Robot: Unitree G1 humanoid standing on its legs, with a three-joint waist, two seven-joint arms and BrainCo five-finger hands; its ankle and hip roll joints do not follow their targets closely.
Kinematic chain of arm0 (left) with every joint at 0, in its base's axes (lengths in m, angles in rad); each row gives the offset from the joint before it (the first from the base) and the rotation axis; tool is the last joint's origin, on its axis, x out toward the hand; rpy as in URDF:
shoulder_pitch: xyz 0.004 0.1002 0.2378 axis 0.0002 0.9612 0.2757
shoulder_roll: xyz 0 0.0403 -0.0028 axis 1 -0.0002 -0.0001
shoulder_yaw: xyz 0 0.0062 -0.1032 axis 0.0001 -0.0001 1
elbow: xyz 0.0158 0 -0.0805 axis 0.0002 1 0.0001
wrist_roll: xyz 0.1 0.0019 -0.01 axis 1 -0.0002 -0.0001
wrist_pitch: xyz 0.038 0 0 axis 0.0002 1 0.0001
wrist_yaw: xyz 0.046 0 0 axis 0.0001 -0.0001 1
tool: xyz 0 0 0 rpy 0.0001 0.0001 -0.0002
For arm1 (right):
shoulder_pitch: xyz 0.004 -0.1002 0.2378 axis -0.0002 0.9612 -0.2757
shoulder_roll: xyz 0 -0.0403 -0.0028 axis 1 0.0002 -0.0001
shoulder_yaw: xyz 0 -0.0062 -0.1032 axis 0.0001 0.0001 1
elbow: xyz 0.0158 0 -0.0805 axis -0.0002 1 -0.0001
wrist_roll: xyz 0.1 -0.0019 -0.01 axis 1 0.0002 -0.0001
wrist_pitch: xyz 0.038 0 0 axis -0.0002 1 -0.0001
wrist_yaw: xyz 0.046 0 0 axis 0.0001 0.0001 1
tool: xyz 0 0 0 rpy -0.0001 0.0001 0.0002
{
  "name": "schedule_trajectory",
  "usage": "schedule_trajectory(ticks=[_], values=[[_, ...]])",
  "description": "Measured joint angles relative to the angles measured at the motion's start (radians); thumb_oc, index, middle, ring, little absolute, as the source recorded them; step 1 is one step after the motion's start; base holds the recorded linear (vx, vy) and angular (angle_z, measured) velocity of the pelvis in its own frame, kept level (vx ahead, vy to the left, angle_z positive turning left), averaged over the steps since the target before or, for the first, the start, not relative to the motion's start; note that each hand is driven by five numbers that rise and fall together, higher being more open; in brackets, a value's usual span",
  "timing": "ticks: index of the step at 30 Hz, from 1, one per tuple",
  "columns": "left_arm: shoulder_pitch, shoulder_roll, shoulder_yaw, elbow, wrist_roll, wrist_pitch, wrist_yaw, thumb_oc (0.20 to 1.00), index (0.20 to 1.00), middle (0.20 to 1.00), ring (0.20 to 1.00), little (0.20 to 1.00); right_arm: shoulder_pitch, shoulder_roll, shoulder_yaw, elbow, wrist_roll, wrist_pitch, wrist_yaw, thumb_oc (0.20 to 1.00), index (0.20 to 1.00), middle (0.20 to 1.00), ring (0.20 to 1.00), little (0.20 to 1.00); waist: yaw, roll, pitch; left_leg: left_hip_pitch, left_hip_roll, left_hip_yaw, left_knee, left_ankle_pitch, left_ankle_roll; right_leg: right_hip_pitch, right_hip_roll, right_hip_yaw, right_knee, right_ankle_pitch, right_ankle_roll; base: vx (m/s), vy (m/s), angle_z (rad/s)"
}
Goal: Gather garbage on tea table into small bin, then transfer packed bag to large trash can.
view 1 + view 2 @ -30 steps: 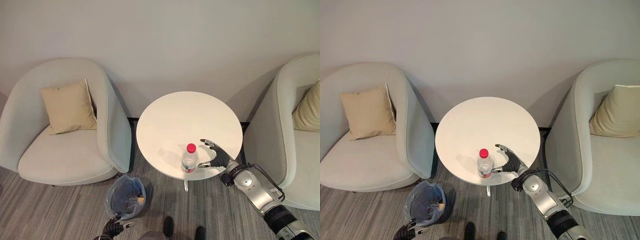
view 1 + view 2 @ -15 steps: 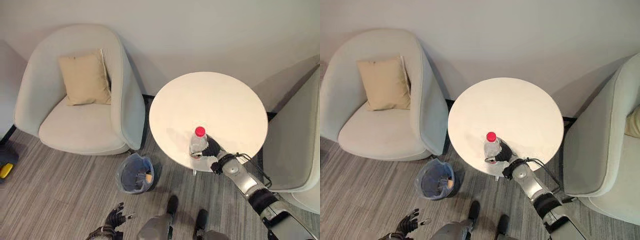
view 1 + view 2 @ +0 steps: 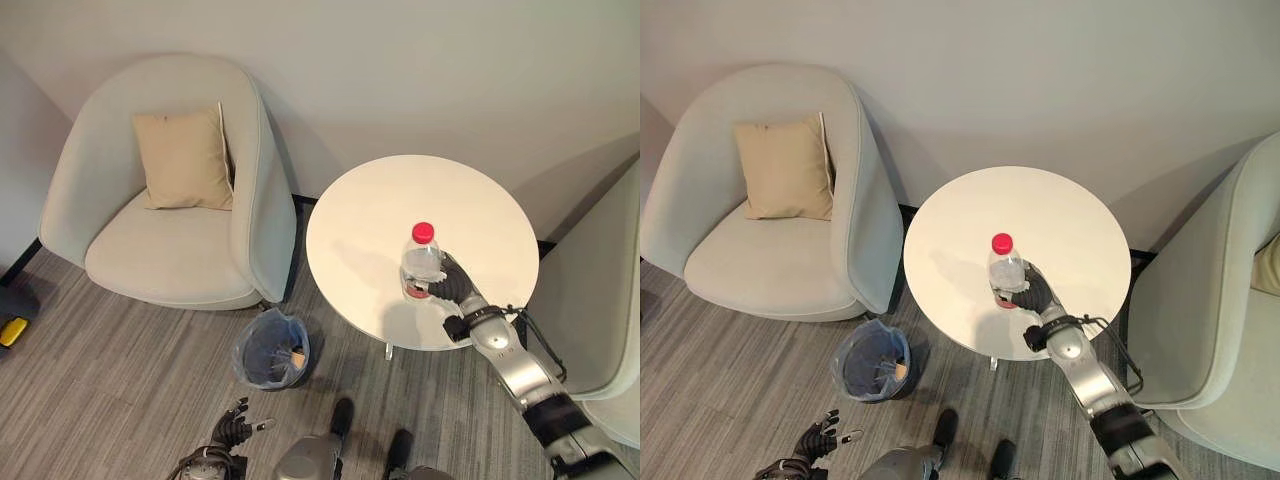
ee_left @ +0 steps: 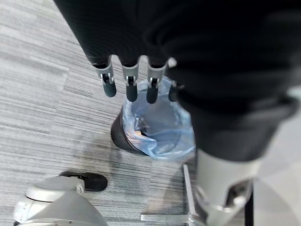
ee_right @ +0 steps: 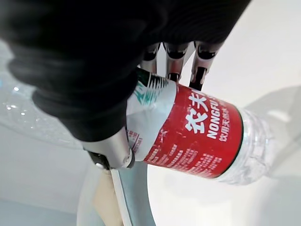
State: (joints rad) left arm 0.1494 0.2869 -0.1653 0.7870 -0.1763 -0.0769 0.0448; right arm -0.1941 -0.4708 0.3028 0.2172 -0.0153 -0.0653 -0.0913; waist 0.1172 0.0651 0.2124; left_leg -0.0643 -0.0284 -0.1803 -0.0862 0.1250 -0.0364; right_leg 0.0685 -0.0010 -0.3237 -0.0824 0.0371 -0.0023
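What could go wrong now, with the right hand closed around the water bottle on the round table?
1. The right hand grips the water bottle low, around its label; the tall bottle may tip or slip when lifted.
2. The small bin sits on the floor beside the round table, close to the armchair; a drop from table height may miss its blue-lined opening.
3. The left hand, fingers open, hangs above the bin and may block the way.

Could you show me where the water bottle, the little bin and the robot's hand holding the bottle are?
water bottle (image 3: 421, 262): left eye view, on its clear body below the red cap.
small bin (image 3: 252, 343): left eye view, on its blue bag lining at the rim.
right hand (image 3: 455, 284): left eye view, on its dark back.
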Motion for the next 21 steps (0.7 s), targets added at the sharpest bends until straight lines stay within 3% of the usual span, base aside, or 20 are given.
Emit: schedule_trajectory(ticks=[7, 8, 9, 10, 11, 12, 14, 15, 16, 17, 18, 19, 20, 21], values=[[0.0, -0.01, 0.011, 0.0, 0.0, 0.004, -0.003, 1.0, 1.0, 1.0, 1.0, 1.0, 0.104, 0.006, 0.001, -0.039, 0.036, -0.006, 0.046, 0.2, 0.2, 0.2, 0.2, 0.2, -0.002, 0.002, -0.002, 0.011, -0.003, -0.021, 0.001, 0.006, -0.01, 0.022, 0.004, -0.022, 0.0, 0.001, -0.006, -0.1, -0.026, 0.09], [0.003, -0.011, 0.011, 0.0, 0.0, 0.003, -0.003, 1.0, 1.0, 1.0, 1.0, 1.0, 0.104, 0.006, 0.001, -0.04, 0.037, -0.014, 0.048, 0.2, 0.2, 0.2, 0.2, 0.2, 0.001, 0.005, -0.004, 0.004, -0.008, -0.028, 0.013, 0.015, -0.023, 0.022, 0.011, -0.031, 0.001, 0.002, -0.007, -0.18, -0.013, 0.48], [-0.008, -0.017, 0.012, -0.001, 0.0, 0.003, -0.003, 1.0, 1.0, 1.0, 1.0, 1.0, 0.112, -0.002, 0.0, -0.057, 0.037, -0.018, 0.04, 0.2, 0.2, 0.2, 0.2, 0.2, -0.007, 0.005, -0.003, -0.033, -0.016, -0.026, 0.042, -0.001, -0.073, 0.017, 0.002, -0.065, 0.001, 0.001, -0.01, -0.08, 0.013, 0.71], [-0.015, -0.024, 0.01, -0.001, 0.0, 0.002, -0.003, 1.0, 1.0, 1.0, 1.0, 1.0, 0.116, -0.011, 0.0, -0.07, 0.037, -0.019, 0.038, 0.2, 0.2, 0.2, 0.2, 0.2, -0.006, 0.007, -0.002, -0.055, -0.008, 0.006, 0.055, -0.034, -0.091, 0.016, -0.005, -0.095, 0.001, 0.005, -0.017, -0.07, 0.05, 1.26], [-0.035, -0.031, 0.009, 0.012, 0.0, 0.003, -0.004, 1.0, 1.0, 1.0, 1.0, 1.0, 0.117, -0.017, -0.001, -0.076, 0.037, -0.021, 0.03, 0.2, 0.2, 0.2, 0.2, 0.2, -0.014, -0.011, 0.005, -0.077, 0.029, 0.18, 0.076, -0.089, -0.074, 0.019, -0.04, -0.173, 0.001, 0.004, -0.026, -0.04, 0.073, 1.15], [-0.045, -0.031, 0.009, 0.012, 0.0, 0.004, -0.004, 1.0, 1.0, 1.0, 1.0, 1.0, 0.115, -0.019, -0.001, -0.078, 0.037, -0.021, 0.029, 0.2, 0.2, 0.2, 0.2, 0.2, -0.018, -0.018, 0.009, -0.088, 0.033, 0.224, 0.087, -0.085, -0.066, 0.021, -0.056, -0.187, 0.001, -0.009, -0.042, -0.03, 0.089, 1.12], [-0.047, -0.033, 0.009, 0.011, 0.0, 0.004, -0.003, 1.0, 1.0, 1.0, 1.0, 1.0, 0.099, -0.02, -0.001, -0.081, 0.036, -0.021, 0.026, 0.2, 0.2, 0.2, 0.2, 0.2, -0.022, -0.034, 0.02, -0.091, 0.065, 0.42, 0.135, -0.088, -0.06, 0.033, -0.104, -0.246, 0.0, -0.011, -0.036, 0.03, 0.044, 0.9], [-0.043, -0.038, 0.009, 0.009, 0.0, 0.003, -0.003, 1.0, 1.0, 1.0, 1.0, 1.0, 0.095, -0.022, -0.002, -0.089, 0.036, -0.021, 0.019, 0.2, 0.2, 0.2, 0.2, 0.2, -0.031, -0.033, 0.018, -0.08, 0.082, 0.455, 0.132, -0.085, -0.056, 0.039, -0.113, -0.26, 0.001, -0.015, -0.022, 0.07, 0.109, 0.76], [-0.033, -0.042, 0.009, 0.009, 0.0, 0.003, -0.003, 1.0, 1.0, 1.0, 1.0, 1.0, 0.089, -0.022, -0.001, -0.102, 0.036, -0.022, 0.012, 0.2, 0.2, 0.2, 0.2, 0.2, -0.024, 0.003, 0.006, -0.049, 0.108, 0.455, 0.115, -0.072, -0.039, 0.04, -0.107, -0.26, 0.011, -0.031, 0.013, 0.16, 0.219, 0.47], [-0.02, -0.049, 0.007, 0.009, 0.0, 0.004, -0.002, 1.0, 1.0, 1.0, 1.0, 1.0, 0.09, -0.026, -0.002, -0.109, 0.036, -0.023, 0.011, 0.2, 0.2, 0.2, 0.2, 0.2, -0.022, 0.025, -0.004, -0.03, 0.119, 0.464, 0.103, -0.043, -0.009, 0.04, -0.098, -0.267, 0.027, -0.025, 0.042, 0.13, 0.262, 0.42], [-0.019, -0.052, 0.003, 0.01, 0.0, 0.004, -0.003, 1.0, 1.0, 1.0, 1.0, 1.0, 0.09, -0.026, -0.009, -0.109, 0.036, -0.023, 0.004, 0.2, 0.2, 0.2, 0.2, 0.2, -0.038, 0.04, -0.011, -0.029, 0.124, 0.505, 0.091, -0.053, 0.038, 0.046, -0.113, -0.313, 0.044, -0.021, 0.053, 0.2, 0.238, 0.62], [-0.023, -0.053, 0.004, 0.01, 0.0, 0.003, -0.002, 1.0, 1.0, 1.0, 1.0, 1.0, 0.09, -0.023, -0.01, -0.108, 0.036, -0.02, -0.009, 0.2, 0.2, 0.2, 0.2, 0.2, -0.046, 0.02, -0.006, -0.022, 0.113, 0.564, 0.089, -0.072, 0.043, 0.056, -0.143, -0.326, 0.046, -0.021, 0.068, 0.22, 0.285, 1.04], [-0.032, -0.055, 0.003, 0.008, 0.001, 0.002, -0.002, 1.0, 1.0, 1.0, 1.0, 1.0, 0.091, -0.023, -0.011, -0.106, 0.036, -0.02, -0.013, 0.2, 0.2, 0.2, 0.2, 0.2, -0.061, 0.017, -0.014, -0.006, 0.076, 0.561, 0.077, -0.046, 0.084, 0.058, -0.175, -0.307, 0.088, -0.045, 0.095, 0.22, 0.302, 0.91], [-0.032, -0.043, 0.003, 0.0, 0.001, 0.002, -0.002, 1.0, 1.0, 1.0, 1.0, 1.0, 0.09, -0.009, -0.01, -0.107, 0.036, -0.02, -0.013, 0.2, 0.2, 0.2, 0.2, 0.2, -0.057, -0.005, -0.014, -0.006, 0.05, 0.548, 0.075, -0.054, 0.094, 0.054, -0.191, -0.268, 0.098, -0.054, 0.108, 0.18, 0.299, 0.72]])
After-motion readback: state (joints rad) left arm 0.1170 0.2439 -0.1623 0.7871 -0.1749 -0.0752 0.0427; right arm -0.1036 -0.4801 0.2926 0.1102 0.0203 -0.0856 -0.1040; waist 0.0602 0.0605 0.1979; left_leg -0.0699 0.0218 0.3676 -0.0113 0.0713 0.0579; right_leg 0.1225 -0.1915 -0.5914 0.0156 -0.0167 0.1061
